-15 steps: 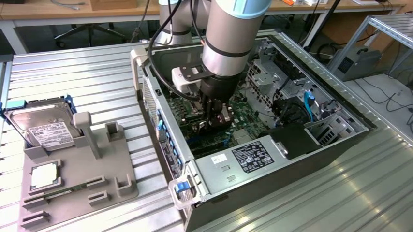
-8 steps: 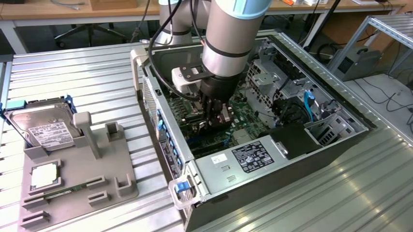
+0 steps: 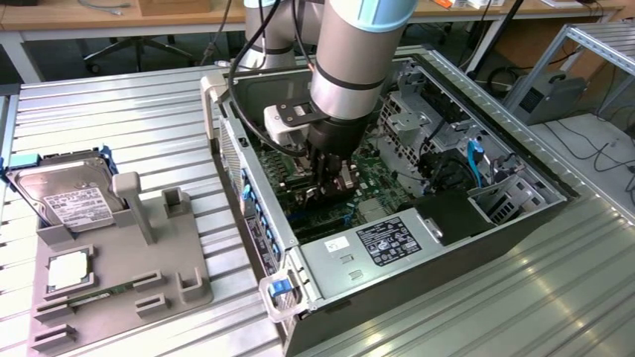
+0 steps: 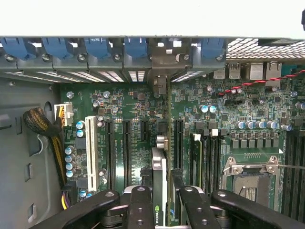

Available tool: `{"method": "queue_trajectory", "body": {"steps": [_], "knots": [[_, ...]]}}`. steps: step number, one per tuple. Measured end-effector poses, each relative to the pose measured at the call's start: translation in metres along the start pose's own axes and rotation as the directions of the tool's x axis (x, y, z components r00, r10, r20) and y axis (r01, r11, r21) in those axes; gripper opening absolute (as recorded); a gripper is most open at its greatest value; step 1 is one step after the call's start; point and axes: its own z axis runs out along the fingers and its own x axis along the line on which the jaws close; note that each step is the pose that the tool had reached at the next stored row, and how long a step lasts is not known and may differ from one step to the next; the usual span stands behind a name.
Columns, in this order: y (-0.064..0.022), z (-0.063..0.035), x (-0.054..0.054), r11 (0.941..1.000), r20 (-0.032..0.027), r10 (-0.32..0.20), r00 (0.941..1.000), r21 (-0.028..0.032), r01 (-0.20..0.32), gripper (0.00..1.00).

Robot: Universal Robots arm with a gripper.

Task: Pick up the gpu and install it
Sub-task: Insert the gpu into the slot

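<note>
An open computer case (image 3: 397,223) lies on the slatted table (image 3: 119,111), the gripper (image 3: 328,182) inside it holding the gpu (image 4: 159,186) edge-on above the motherboard (image 4: 133,109). A parts holder (image 3: 119,282) with a hard drive (image 3: 70,201) sits toward the exterior view's left edge.

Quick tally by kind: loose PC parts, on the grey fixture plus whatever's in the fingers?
gpu: 1, edge-on between the fingers, above the motherboard
hard drive: 1, on the fixture
CPU: 1, on the fixture
memory stick: 1, on the fixture
Total: 4
</note>
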Motion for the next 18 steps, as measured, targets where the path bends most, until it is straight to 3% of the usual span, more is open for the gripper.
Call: {"method": "queue_trajectory", "body": {"steps": [18], "knots": [[0.0000, 0.0010, 0.0000, 1.0000, 0.0003, 0.000, 1.0000, 0.0001, 0.000, 0.27]]}}
